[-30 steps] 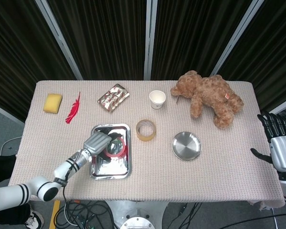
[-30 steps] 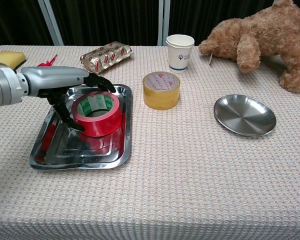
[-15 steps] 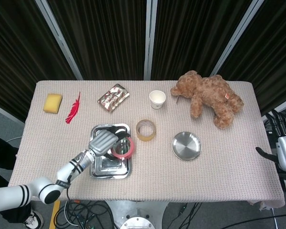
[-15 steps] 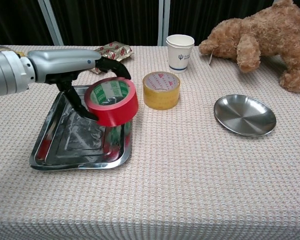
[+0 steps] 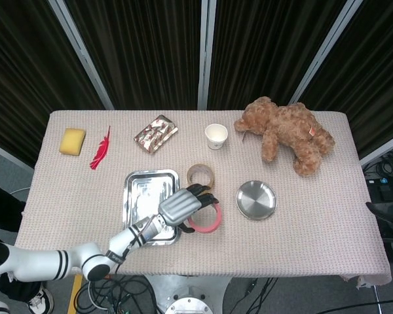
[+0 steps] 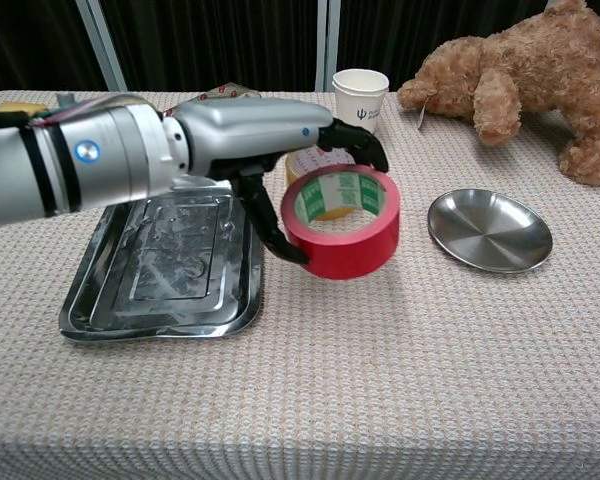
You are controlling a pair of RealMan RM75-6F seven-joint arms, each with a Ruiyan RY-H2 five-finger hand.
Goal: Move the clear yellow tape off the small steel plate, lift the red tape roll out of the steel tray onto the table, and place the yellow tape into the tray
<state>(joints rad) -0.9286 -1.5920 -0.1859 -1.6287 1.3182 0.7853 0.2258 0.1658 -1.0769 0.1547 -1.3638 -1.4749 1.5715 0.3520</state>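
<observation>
My left robot hand [image 6: 280, 150] grips red tape roll [image 6: 342, 221] mid-frame, clear of tray [image 6: 100, 290]. Next: set down on tabletop [image 6: 380, 380], release.

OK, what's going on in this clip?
The left hand holds the red tape roll, now out of the steel tray and over the table between the tray and the small steel plate. The yellow tape sits on the table behind it, not on the plate.
</observation>
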